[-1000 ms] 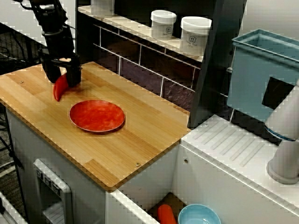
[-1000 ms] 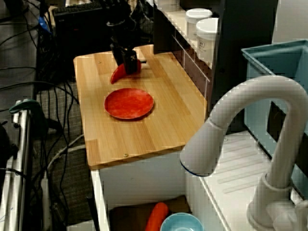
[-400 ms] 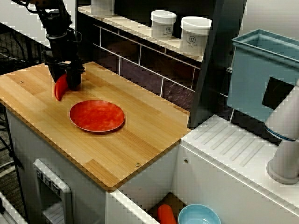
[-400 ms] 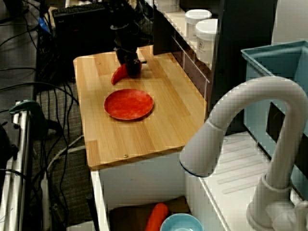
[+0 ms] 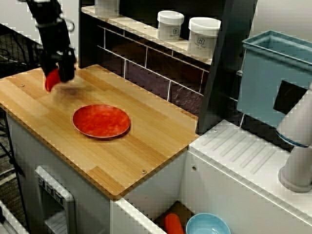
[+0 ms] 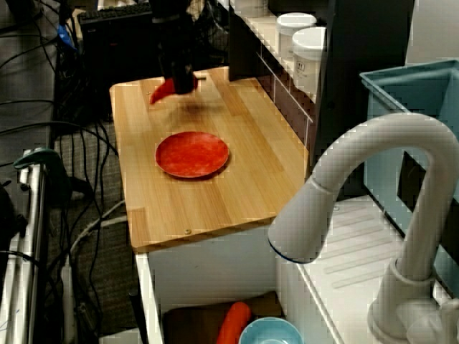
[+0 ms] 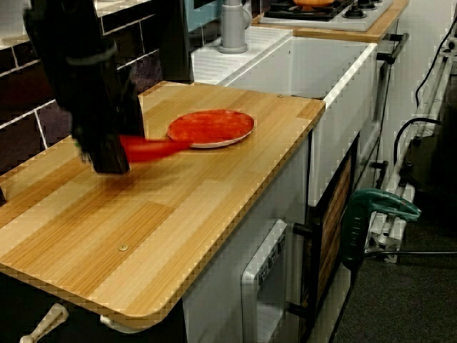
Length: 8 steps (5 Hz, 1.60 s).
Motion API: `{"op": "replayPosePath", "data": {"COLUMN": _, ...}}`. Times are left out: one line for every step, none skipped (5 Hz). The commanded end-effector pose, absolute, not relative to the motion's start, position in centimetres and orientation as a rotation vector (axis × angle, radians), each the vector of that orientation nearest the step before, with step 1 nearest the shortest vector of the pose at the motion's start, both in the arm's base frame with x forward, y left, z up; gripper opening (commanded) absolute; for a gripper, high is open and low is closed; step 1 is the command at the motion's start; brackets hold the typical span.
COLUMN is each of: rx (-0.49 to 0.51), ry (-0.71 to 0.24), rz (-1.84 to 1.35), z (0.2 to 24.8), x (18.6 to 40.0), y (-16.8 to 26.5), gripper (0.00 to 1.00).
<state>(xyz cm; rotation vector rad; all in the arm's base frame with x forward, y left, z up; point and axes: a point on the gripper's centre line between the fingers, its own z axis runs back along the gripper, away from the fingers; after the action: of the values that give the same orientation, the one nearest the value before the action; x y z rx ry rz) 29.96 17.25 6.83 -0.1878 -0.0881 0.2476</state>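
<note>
In the view facing the shelf, my black gripper (image 5: pixel 56 73) hangs above the back left part of the wooden counter (image 5: pixel 146 146), shut on a red pepper (image 5: pixel 50 81) whose tip points down and left. In the view over the tap, the gripper (image 6: pixel 178 84) holds the pepper (image 6: pixel 161 92) clear of the wood. From the counter's end, the gripper (image 7: pixel 107 158) shows the pepper (image 7: pixel 153 148) sticking out sideways toward a red plate (image 7: pixel 211 127). The plate (image 5: pixel 101 121) lies empty on the counter, to the right of the gripper; it also shows as a plate (image 6: pixel 192 153) in the tap view.
Two white jars (image 5: pixel 170 24) (image 5: pixel 203 30) stand on the tiled shelf behind the counter. A blue bin (image 5: pixel 275 73) and a white tap (image 6: pixel 358 208) are to the right. In the sink below lie a blue bowl (image 5: pixel 208 225) and an orange carrot (image 5: pixel 173 223).
The gripper has risen off the counter with the red pepper and moved left, away from the plate. The plate has not moved.
</note>
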Motion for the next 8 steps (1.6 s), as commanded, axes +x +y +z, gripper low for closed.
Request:
{"op": "replayPosePath", "data": {"rx": -0.207, "ry": -0.191, "rz": 0.165, "z": 13.7, "x": 28.4, "y": 18.4, "gripper": 0.00}}
{"op": "replayPosePath", "data": {"rx": -0.220, "ry": -0.217, "rz": 0.120, "z": 14.5, "x": 28.1, "y": 17.3, "gripper": 0.00}}
{"op": "replayPosePath", "data": {"rx": -0.224, "ry": -0.278, "rz": 0.094, "z": 14.2, "x": 27.9, "y": 15.6, "gripper": 0.00}}
{"op": "replayPosePath", "data": {"rx": -0.224, "ry": -0.312, "rz": 0.047, "z": 13.6, "x": 27.6, "y": 13.1, "gripper": 0.00}}
{"op": "replayPosePath", "data": {"rx": -0.239, "ry": -0.301, "rz": -0.038, "z": 12.4, "x": 27.3, "y": 10.1, "gripper": 0.00}}
{"op": "replayPosePath", "data": {"rx": -0.237, "ry": -0.293, "rz": -0.094, "z": 11.1, "x": 27.2, "y": 7.4, "gripper": 0.00}}
{"op": "replayPosePath", "data": {"rx": -0.231, "ry": -0.292, "rz": -0.133, "z": 10.0, "x": 27.3, "y": 5.4, "gripper": 0.00}}
{"op": "replayPosePath", "data": {"rx": -0.204, "ry": -0.291, "rz": -0.145, "z": 8.5, "x": 27.6, "y": 3.7, "gripper": 0.00}}
